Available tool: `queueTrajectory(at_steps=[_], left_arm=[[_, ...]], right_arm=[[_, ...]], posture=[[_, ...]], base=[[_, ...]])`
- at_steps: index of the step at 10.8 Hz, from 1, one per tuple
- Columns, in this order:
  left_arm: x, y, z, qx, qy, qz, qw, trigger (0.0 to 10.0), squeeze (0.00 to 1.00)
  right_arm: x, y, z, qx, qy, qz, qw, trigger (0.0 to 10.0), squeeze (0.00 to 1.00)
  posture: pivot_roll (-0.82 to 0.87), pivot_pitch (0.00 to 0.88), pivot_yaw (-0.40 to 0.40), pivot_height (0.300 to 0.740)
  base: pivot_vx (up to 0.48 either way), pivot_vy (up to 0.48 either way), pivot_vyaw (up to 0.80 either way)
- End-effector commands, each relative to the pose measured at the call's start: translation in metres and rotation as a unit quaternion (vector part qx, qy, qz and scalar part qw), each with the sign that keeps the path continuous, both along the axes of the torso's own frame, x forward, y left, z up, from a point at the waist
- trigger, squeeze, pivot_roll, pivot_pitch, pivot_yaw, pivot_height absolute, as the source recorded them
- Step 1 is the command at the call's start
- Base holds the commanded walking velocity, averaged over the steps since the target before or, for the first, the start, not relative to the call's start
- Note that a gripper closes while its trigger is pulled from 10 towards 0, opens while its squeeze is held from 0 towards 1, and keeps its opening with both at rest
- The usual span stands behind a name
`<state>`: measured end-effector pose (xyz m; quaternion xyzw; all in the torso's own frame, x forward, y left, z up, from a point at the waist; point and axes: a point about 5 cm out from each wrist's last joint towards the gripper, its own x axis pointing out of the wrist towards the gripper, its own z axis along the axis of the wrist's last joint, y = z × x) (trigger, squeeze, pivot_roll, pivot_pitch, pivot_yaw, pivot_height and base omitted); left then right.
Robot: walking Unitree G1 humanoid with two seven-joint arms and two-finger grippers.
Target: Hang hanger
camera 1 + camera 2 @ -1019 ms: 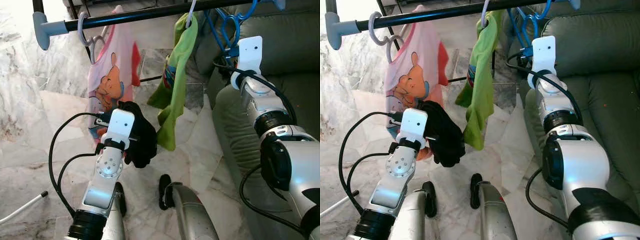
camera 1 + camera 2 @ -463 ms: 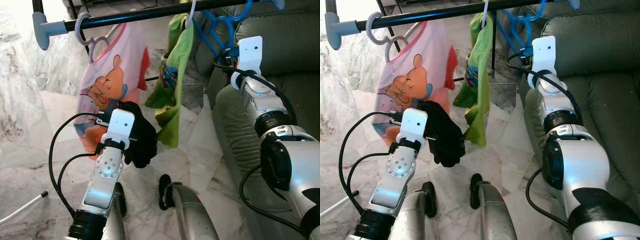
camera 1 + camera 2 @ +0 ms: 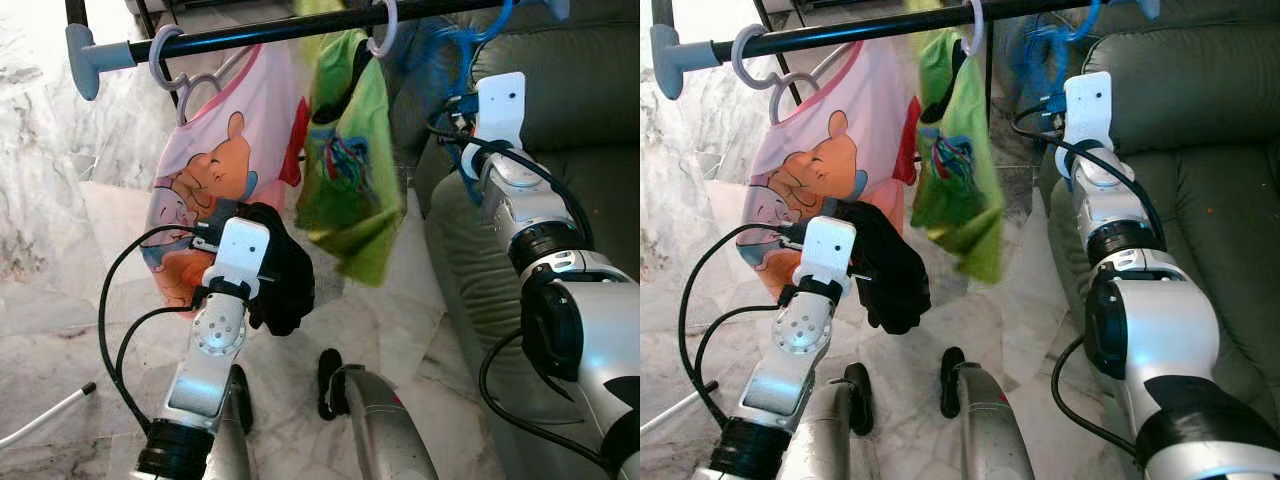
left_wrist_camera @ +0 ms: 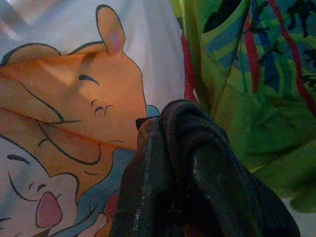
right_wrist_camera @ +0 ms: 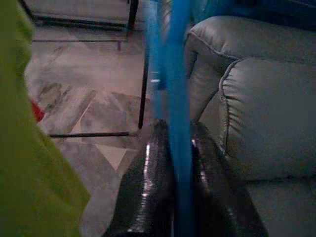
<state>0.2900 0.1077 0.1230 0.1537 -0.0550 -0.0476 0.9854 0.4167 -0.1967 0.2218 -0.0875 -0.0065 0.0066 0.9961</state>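
Note:
A blue hanger (image 3: 452, 48) hangs by its hook from the black rail (image 3: 270, 30) at the far right, blurred by motion. My right gripper (image 5: 175, 143) is raised below the rail, shut on the hanger's blue bar between its black fingers (image 5: 148, 187). My left gripper (image 3: 268, 272) is held at mid height in front of the clothes, shut on a black cloth (image 3: 285, 285) that drapes over and hides its fingers. A pink cartoon-bear shirt (image 3: 225, 170) and a green shirt (image 3: 350, 180) hang on white hangers on the same rail.
A grey-green sofa (image 3: 590, 100) stands close on the right, right behind the right arm. Marble floor (image 3: 60, 280) lies below. The rail's grey end cap (image 3: 85, 55) sticks out at the left. A white cable (image 3: 40, 415) lies on the floor.
The green shirt has turned face-on. The pink shirt has swung out. The blue hanger has shifted and is now blurred. Both arms stay about where they were.

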Motion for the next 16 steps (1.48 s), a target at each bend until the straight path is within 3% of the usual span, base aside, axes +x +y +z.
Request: queueTrajectory(at_steps=[1, 6, 8, 10, 11, 12, 14, 16], left_arm=[[-0.002, -0.002, -0.002, 0.005, 0.002, -0.003, 1.000, 10.0, 0.00], [-0.002, -0.003, -0.003, 0.006, 0.002, -0.003, 1.000, 10.0, 0.00], [-0.001, -0.002, 0.000, 0.006, -0.008, 0.003, 1.000, 10.0, 0.00], [-0.002, 0.001, 0.003, 0.009, -0.024, 0.025, 0.999, 10.0, 0.00], [-0.004, 0.001, 0.002, 0.009, -0.027, 0.027, 0.999, 10.0, 0.00], [-0.006, 0.002, 0.002, 0.007, -0.030, 0.029, 0.999, 10.0, 0.00], [-0.008, 0.000, -0.001, 0.005, -0.030, 0.028, 0.999, 10.0, 0.00], [-0.004, -0.001, 0.002, 0.004, -0.035, 0.026, 0.999, 10.0, 0.00]], right_arm=[[0.000, -0.006, 0.003, 0.014, -0.008, -0.016, 1.000, 0.0, 0.00], [-0.003, -0.006, -0.004, 0.036, -0.024, -0.021, 0.999, 0.0, 0.00], [-0.002, -0.001, 0.015, 0.029, -0.083, 0.001, 0.996, 0.0, 0.00], [-0.010, -0.008, 0.008, 0.021, -0.111, 0.015, 0.994, 10.0, 0.00], [-0.019, -0.014, -0.009, 0.016, -0.111, 0.009, 0.994, 10.0, 0.00], [-0.035, -0.017, -0.033, -0.001, -0.118, 0.012, 0.993, 10.0, 0.00], [-0.072, -0.024, -0.076, 0.011, -0.107, -0.027, 0.994, 10.0, 0.00], [-0.120, -0.015, -0.110, 0.017, -0.085, -0.064, 0.994, 10.0, 0.00]], posture=[[0.01, 0.360, -0.083, 0.740], [0.00, 0.358, -0.083, 0.740], [0.01, 0.357, -0.081, 0.740], [0.00, 0.357, -0.083, 0.740], [-0.01, 0.354, -0.084, 0.740], [-0.01, 0.351, -0.081, 0.740], [-0.02, 0.352, -0.075, 0.740], [-0.04, 0.357, -0.072, 0.740]], base=[[0.000, 0.000, 0.00], [0.000, 0.000, 0.00], [0.000, 0.000, 0.00], [0.000, 0.000, 0.00], [0.000, 0.000, 0.00], [0.000, 0.000, 0.00], [0.000, 0.000, 0.00], [0.000, 0.000, 0.00]])
